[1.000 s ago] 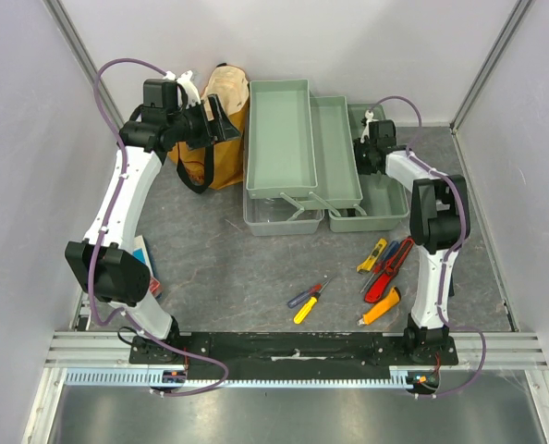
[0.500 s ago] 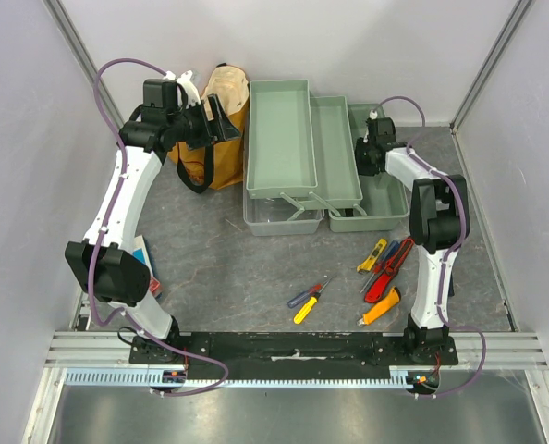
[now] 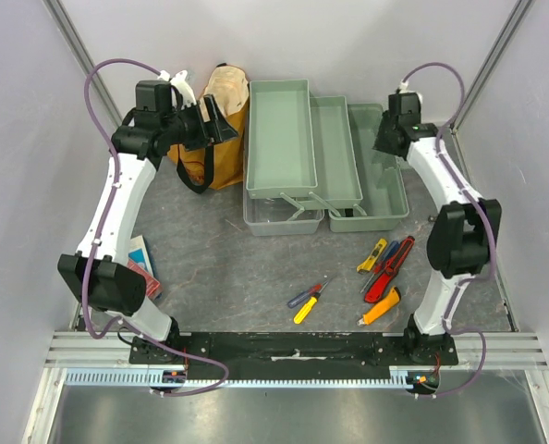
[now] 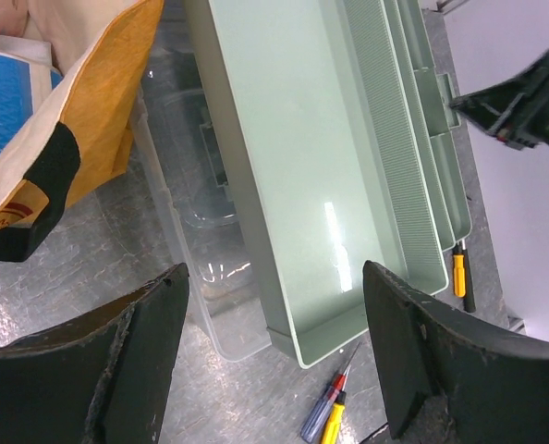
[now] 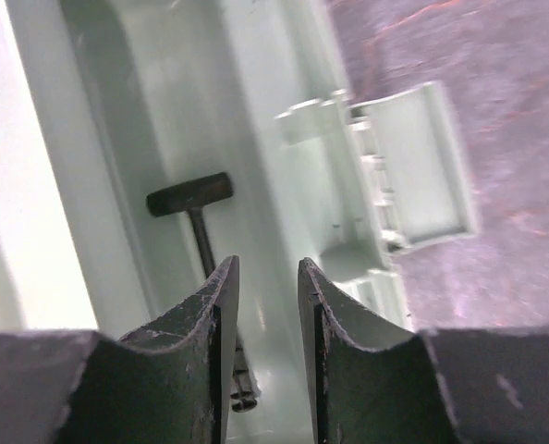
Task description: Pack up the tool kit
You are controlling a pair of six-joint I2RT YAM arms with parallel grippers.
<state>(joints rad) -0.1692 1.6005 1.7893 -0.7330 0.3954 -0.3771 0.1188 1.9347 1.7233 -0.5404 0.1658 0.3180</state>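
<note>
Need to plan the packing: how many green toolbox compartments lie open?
3: a wide tray on the left, a narrower tray in the middle, the base on the right. None looks hidden.

The grey marbled table [image 3: 228, 268] carries the opened pale green toolbox [image 3: 279, 129] at 12 o'clock, with its clear lid [image 3: 273, 218] on the near side. A mustard-yellow bag [image 3: 224, 104] stands just beside it at 11 o'clock. A red-blue booklet [image 3: 141, 255] lies at 8 o'clock. Two small screwdrivers [image 3: 307, 302] lie together near 6 o'clock. At 4 o'clock, close together, are a small yellow tool [image 3: 371, 255], a red-handled tool [image 3: 392, 268] and an orange-handled tool [image 3: 382, 306].
</note>
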